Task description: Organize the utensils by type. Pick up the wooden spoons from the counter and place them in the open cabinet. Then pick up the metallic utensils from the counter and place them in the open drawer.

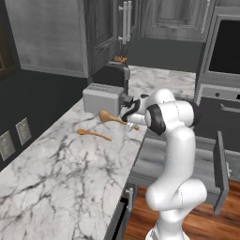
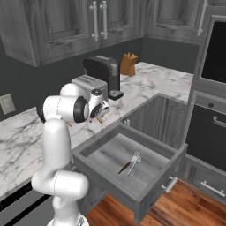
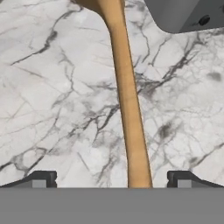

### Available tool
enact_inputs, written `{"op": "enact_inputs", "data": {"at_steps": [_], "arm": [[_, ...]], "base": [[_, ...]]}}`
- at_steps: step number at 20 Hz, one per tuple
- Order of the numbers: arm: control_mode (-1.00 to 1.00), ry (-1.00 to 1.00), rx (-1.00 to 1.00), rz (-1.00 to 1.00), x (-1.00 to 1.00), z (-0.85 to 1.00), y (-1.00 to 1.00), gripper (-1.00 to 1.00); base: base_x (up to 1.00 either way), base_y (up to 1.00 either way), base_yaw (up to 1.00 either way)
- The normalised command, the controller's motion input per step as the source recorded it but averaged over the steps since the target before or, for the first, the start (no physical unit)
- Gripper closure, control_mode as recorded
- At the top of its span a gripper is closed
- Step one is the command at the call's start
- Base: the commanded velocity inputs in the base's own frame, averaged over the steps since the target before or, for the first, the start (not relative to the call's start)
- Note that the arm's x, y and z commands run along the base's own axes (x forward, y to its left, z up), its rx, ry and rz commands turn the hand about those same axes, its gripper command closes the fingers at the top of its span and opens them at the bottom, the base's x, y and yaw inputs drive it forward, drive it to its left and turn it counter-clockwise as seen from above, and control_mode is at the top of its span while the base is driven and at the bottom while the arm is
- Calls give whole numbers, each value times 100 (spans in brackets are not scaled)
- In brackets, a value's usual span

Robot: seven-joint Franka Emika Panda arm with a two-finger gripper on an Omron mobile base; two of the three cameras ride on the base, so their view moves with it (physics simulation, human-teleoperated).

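Two wooden spoons lie on the white marble counter (image 1: pixel 61 159) in front of the toaster. The long one (image 1: pixel 110 117) has a big round bowl, and the slimmer one (image 1: pixel 93 134) lies nearer the camera. My gripper (image 1: pixel 127 121) hangs low over the long spoon's handle (image 3: pixel 127 96). In the hand view my gripper (image 3: pixel 111 180) is open, one fingertip on each side of the handle, not touching it. The open drawer (image 2: pixel 152 194) juts out below the counter edge. In it lie a metal fork (image 2: pixel 134 160) and a dark-handled piece.
A silver toaster (image 1: pixel 103 98) stands just behind the spoons, with a black coffee machine (image 2: pixel 103 70) and a knife block (image 2: pixel 128 64) beyond. Grey wall cabinets (image 2: pixel 66 26) hang above the counter; I cannot tell which one, if any, is open. The oven (image 2: pixel 214 57) is at the right.
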Motion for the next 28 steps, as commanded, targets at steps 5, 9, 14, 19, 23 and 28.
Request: {"op": "enact_inputs", "data": {"at_steps": [5,9,14,19,23,28], "arm": [[-100,0,0,0,27,-14,0,-100],[-100,0,0,0,31,-15,0,-100],[-100,0,0,0,25,-18,0,-100],[-100,0,0,0,3,-19,1,100],[-100,0,0,0,0,0,0,100],[-100,-1,0,0,0,0,2,100]], "base": [[0,0,0],[0,0,0],[0,0,0],[0,0,0],[0,0,0],[0,0,0]]}}
